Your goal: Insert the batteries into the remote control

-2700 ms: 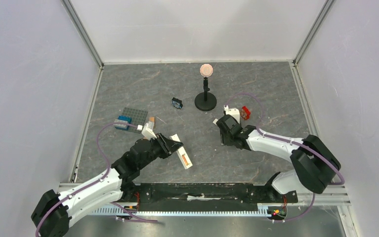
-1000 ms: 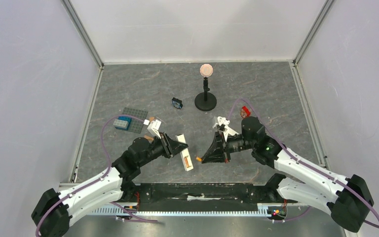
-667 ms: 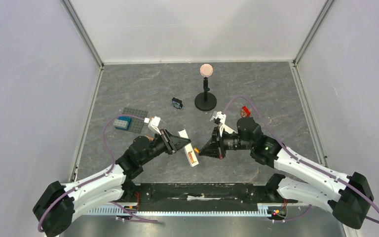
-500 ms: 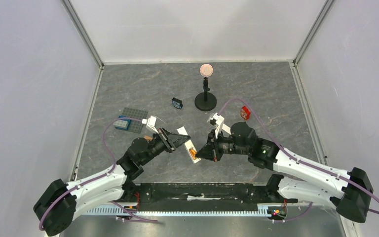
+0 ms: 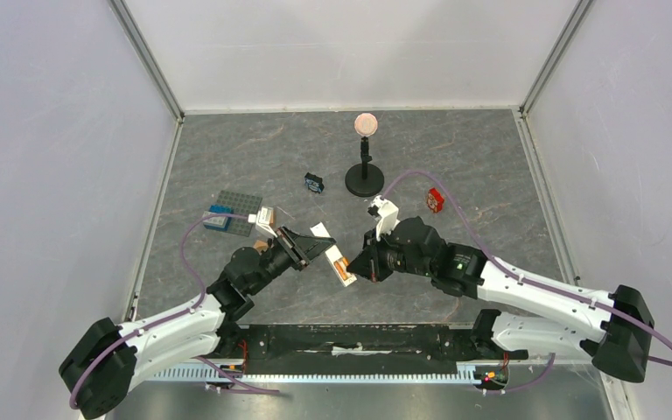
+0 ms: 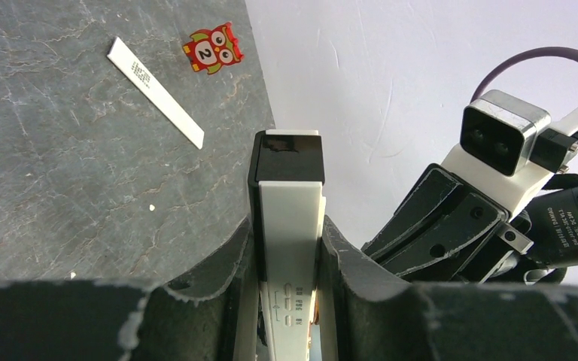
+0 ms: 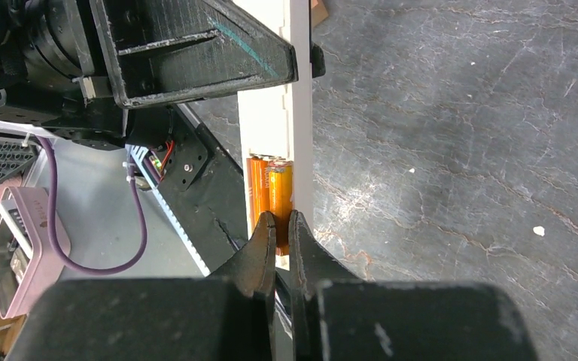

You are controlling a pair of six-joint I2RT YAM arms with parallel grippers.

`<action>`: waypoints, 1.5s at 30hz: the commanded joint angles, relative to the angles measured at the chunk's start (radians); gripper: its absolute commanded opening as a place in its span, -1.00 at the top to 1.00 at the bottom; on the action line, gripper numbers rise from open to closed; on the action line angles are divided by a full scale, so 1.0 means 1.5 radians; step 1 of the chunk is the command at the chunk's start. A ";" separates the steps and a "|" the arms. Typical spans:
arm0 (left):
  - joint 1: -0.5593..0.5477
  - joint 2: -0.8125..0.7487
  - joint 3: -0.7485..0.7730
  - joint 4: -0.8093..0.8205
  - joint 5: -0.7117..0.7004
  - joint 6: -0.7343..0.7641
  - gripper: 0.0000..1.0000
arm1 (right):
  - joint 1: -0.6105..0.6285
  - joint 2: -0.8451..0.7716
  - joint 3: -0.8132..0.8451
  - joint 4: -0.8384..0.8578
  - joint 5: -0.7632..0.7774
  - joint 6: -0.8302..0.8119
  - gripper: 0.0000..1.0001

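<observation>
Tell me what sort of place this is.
Probably a robot test cell in a lab: plain white walls box in a grey tabletop, a left arm and right arm sit mounted on a rail, and an owl token lies loose.

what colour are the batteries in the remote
The batteries are orange, clearest in the right wrist view.

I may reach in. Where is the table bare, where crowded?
Bare: the far left corner, behind the grey baseplate and left of the black stand; the far right, behind the red owl. Crowded: the near middle, where the left pincer holds the remote control and the right pincer is at its batteries.
</observation>
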 commanded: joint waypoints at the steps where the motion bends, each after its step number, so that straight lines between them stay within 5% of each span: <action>1: 0.002 -0.016 0.005 0.056 -0.010 -0.015 0.96 | 0.009 0.017 0.039 -0.019 0.025 0.000 1.00; 29: 0.002 -0.007 0.013 0.029 -0.034 0.029 0.96 | 0.027 0.093 0.093 -0.100 0.049 -0.021 0.94; 39: 0.001 0.021 0.011 0.066 -0.017 0.010 0.96 | 0.027 0.121 0.121 -0.128 0.083 -0.018 0.72; 45: 0.001 0.023 0.007 0.073 -0.025 -0.003 0.96 | 0.028 0.104 0.122 -0.123 0.090 -0.012 0.38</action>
